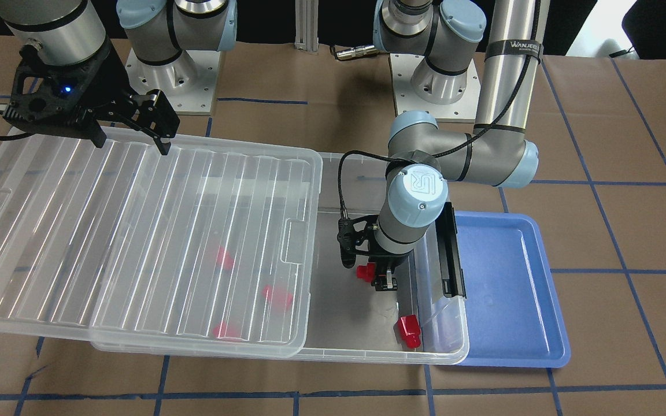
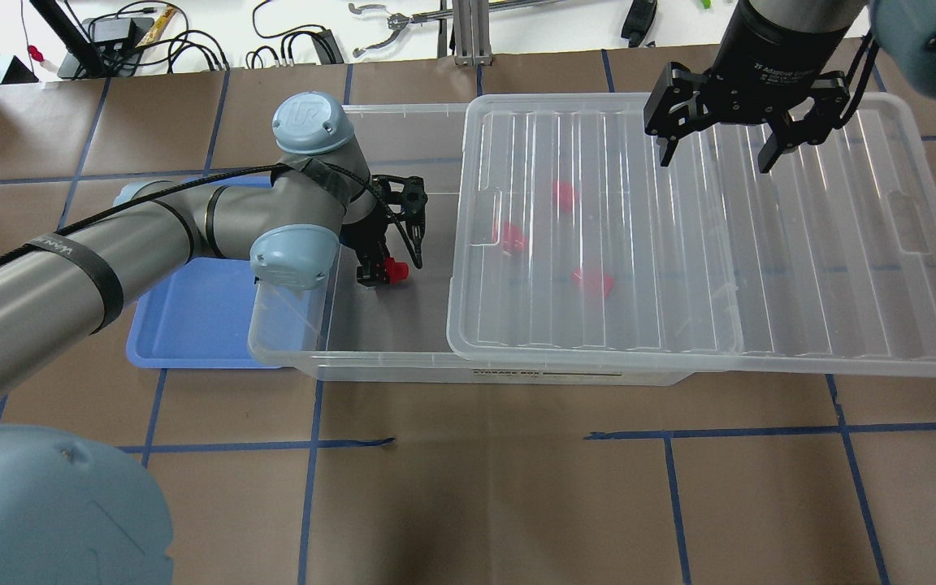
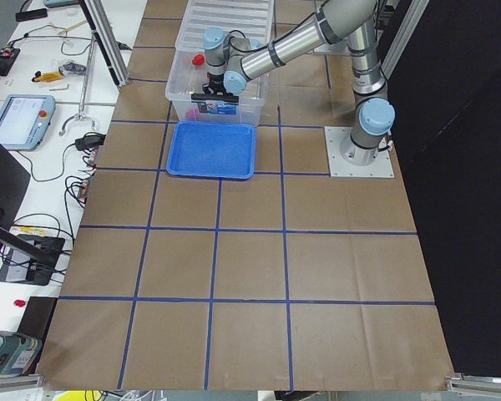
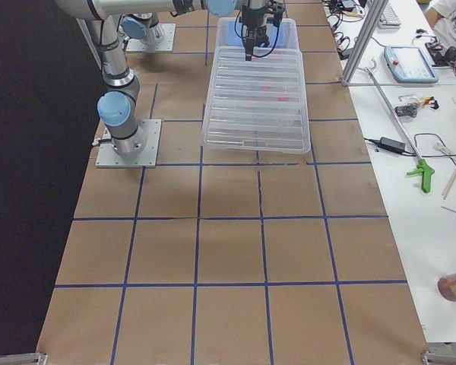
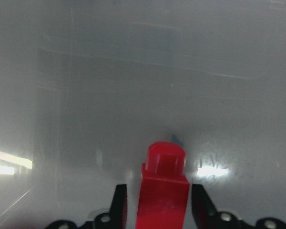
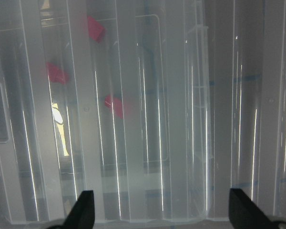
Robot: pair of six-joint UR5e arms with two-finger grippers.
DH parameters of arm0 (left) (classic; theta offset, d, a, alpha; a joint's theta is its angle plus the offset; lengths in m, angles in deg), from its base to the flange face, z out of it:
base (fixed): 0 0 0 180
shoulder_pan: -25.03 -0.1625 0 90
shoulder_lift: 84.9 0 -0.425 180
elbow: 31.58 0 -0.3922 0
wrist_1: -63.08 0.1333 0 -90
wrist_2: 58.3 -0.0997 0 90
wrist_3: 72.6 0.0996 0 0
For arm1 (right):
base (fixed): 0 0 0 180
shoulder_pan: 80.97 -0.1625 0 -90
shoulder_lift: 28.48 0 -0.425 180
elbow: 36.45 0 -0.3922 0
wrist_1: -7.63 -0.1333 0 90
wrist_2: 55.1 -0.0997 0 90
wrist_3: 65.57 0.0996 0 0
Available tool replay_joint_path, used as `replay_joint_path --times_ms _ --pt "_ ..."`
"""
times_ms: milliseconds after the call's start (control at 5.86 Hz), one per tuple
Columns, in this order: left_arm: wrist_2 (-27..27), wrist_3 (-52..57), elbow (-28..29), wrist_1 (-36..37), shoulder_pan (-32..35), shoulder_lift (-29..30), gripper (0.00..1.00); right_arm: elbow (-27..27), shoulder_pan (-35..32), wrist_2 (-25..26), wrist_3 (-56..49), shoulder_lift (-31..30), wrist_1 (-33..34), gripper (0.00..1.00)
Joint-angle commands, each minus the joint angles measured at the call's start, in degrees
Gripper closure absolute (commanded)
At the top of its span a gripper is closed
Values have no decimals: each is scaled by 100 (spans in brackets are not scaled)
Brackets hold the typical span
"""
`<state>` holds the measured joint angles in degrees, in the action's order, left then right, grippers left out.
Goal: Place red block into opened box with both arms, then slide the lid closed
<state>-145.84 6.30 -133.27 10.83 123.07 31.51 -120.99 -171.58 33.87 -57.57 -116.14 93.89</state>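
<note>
The clear box [image 2: 387,363] lies across the table, open at its left end. The ribbed lid [image 2: 801,268] covers its right part and overhangs past the box's end. Low inside the open end, my left gripper [image 2: 374,272] is opening around a red block [image 2: 394,270]; in the left wrist view the red block [image 5: 164,191] stands between the fingers [image 5: 120,205], stub pointing away. My right gripper [image 2: 716,158] hangs open just above the lid [image 6: 148,119], nothing between its fingers. Three more red blocks [image 2: 511,236] show blurred under the lid. Another red block [image 1: 409,332] lies in the open end.
A blue tray [image 1: 506,289] sits against the box's latch end, partly under my left arm. The black latch bar [image 1: 451,254] stands on that short side. Brown paper with blue tape lines covers the table. Cables and tools lie beyond the far edge.
</note>
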Motion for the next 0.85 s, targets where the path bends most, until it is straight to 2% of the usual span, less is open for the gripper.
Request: replay_joint_path --times_ms 0,171,512,683 --pt "-10 -23 61 -56 4 -196 2 8 9 15 0 20 22 0" --pt "-1 -15 183 -213 -13 -493 2 0 96 58 -226 55 74 0" --pt "-9 -111 954 -2147 -57 -1240 2 -27 1049 6 -1515 99 154 0" --pt "-27 -233 1314 -2758 -57 -1383 2 -53 1490 58 -2060 169 162 0"
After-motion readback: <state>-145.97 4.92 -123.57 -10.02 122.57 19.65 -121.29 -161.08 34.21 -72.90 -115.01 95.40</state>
